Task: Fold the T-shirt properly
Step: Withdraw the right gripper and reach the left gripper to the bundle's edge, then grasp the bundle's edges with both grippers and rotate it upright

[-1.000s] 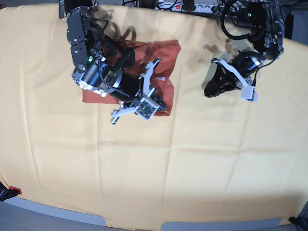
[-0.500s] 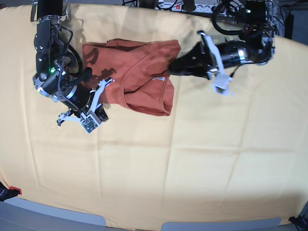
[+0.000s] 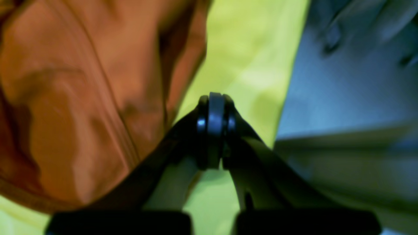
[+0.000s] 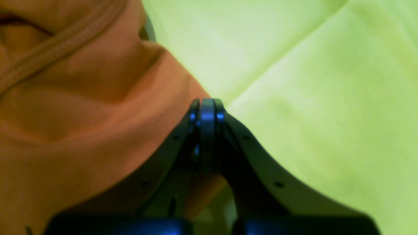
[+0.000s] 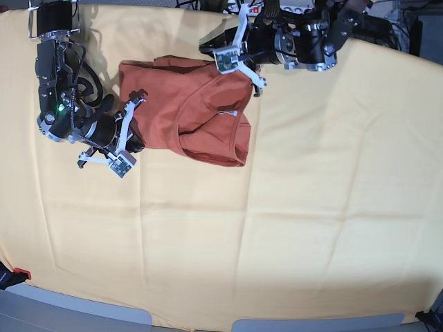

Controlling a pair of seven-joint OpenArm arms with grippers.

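The rust-orange T-shirt [image 5: 187, 114] lies bunched and partly folded on the yellow cloth at the back left, its neckline and white label [image 5: 227, 112] facing right. My right gripper [image 5: 138, 144] is shut at the shirt's lower left edge; in the right wrist view its closed tips [image 4: 207, 106] sit right at the border of the T-shirt [image 4: 81, 114], with no fabric visibly pinched. My left gripper [image 5: 206, 47] is shut by the table's back edge, just above the shirt's top right corner. In the left wrist view its tips [image 3: 214, 101] hang over bare cloth, with the T-shirt [image 3: 81, 98] to the left.
A pale yellow cloth [image 5: 297, 207] covers the whole table. Cables and a power strip [image 5: 277, 8] lie beyond the back edge. A small red item [image 5: 21, 274] sits at the front left corner, and the grey table rim [image 5: 83, 311] runs along the front.
My left arm swung from the shirt's right side to the back edge above it. The right arm came off the shirt and drew back to its left edge.
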